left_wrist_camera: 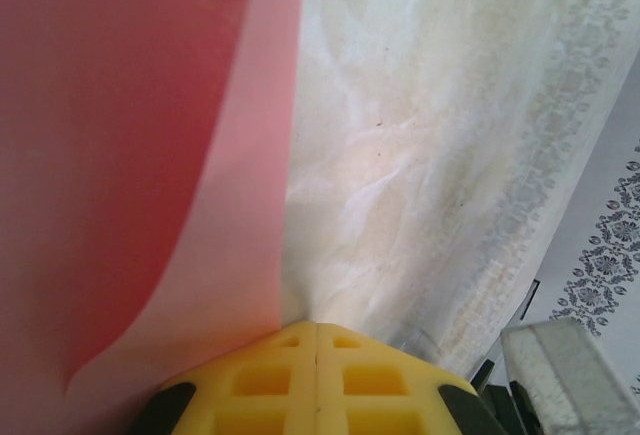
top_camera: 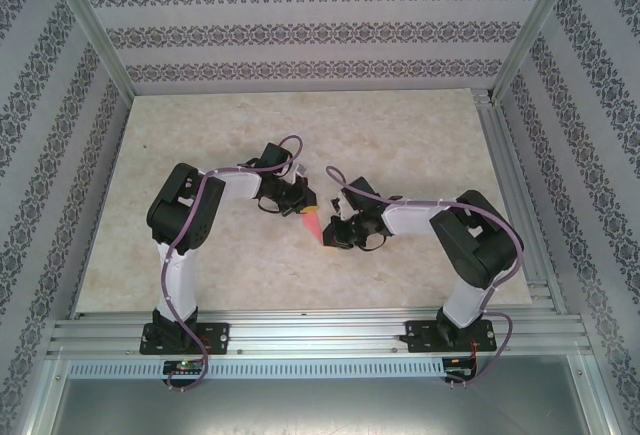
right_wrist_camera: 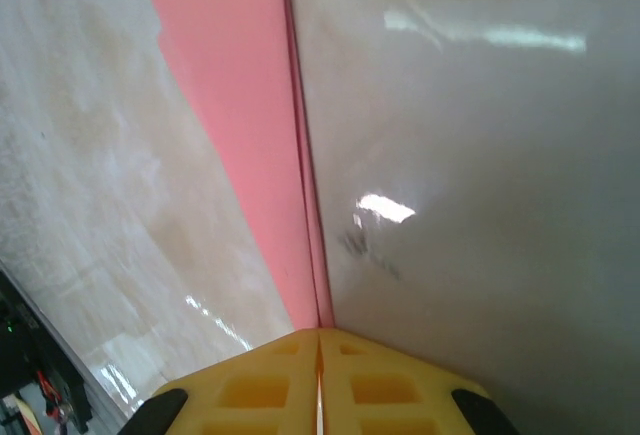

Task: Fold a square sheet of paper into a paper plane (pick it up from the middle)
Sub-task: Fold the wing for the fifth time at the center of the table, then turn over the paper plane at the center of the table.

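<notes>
In the top view the pink paper (top_camera: 312, 223) is a sliver between the left hand (top_camera: 302, 205) and the right hand (top_camera: 334, 233). It is too small to show its folds, and the hands cover both its ends. In the left wrist view it runs off the top, left and bottom edges, blurred. The yellow fingers (left_wrist_camera: 290, 355) are cut by the bottom edge. In the right wrist view the paper leaves the top edge.

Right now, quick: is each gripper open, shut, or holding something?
Left gripper: closed, holding the pink paper plane.
Right gripper: closed, holding the same pink paper plane.
</notes>
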Available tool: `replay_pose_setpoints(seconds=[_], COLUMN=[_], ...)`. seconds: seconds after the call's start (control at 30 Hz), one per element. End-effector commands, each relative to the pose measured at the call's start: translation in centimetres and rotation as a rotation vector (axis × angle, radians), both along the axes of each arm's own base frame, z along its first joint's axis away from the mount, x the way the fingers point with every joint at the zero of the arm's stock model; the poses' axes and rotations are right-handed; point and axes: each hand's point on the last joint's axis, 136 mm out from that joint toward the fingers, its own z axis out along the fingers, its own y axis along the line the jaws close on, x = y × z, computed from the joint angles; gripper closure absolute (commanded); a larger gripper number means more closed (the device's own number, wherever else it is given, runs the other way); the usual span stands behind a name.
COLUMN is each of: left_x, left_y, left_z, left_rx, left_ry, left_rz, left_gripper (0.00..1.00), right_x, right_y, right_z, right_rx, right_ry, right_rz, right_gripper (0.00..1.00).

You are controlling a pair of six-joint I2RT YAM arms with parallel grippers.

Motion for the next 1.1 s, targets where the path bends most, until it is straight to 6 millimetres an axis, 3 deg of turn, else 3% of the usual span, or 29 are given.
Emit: replay_pose_setpoints(seconds=[0.0, 0.13, 0.23, 0.3, 0.4, 0.5, 0.6, 0.73, 0.87, 1.07], left_x=[0.9, 1.2, 2.0, 2.9, 4.3, 4.8, 3.7, 0.9, -1.4, -2.5], left_y=[0.9, 0.1, -1.1, -0.9, 2.1, 7.9, 14.9, 20.1, 22.1, 22.1], left_z=[-1.6, -0.1, 4.4, 8.7, 13.8, 15.8, 14.2, 11.3, 9.0, 7.6], left_rx=[0.065, 0.007, -0.085, -0.102, -0.038, 0.079, 0.206, 0.232, 0.216, 0.211], left_ry=[-0.017, -0.029, -0.085, -0.163, -0.279, -0.325, -0.252, -0.174, -0.118, -0.088], left_rz=[0.017, 0.012, -0.003, 0.008, 0.098, 0.255, 0.427, 0.562, 0.618, 0.599], left_gripper=[0.95, 0.90, 0.82, 0.76, 0.67, 0.58, 0.55, 0.55, 0.54, 0.54], right_x=[-4.2, -3.2, -1.0, 0.5, 2.0, 3.2, 4.5, 6.1, 7.4, 8.7], right_y=[-2.3, -2.6, -3.4, -4.1, -3.4, -2.1, 0.3, 3.9, 5.1, 5.0], right_z=[-1.4, 0.8, 4.0, 6.1, 8.6, 10.3, 11.5, 11.1, 8.5, 6.1], right_rx=[-0.113, -0.136, -0.168, -0.208, -0.194, -0.207, -0.204, -0.275, -0.476, -0.662], right_ry=[0.121, 0.043, -0.088, -0.193, -0.283, -0.350, -0.404, -0.434, -0.413, -0.406], right_rz=[0.048, 0.047, 0.010, 0.003, 0.005, 0.030, 0.074, 0.161, 0.235, 0.297], right_gripper=[0.91, 0.85, 0.76, 0.70, 0.69, 0.68, 0.66, 0.63, 0.60, 0.59])
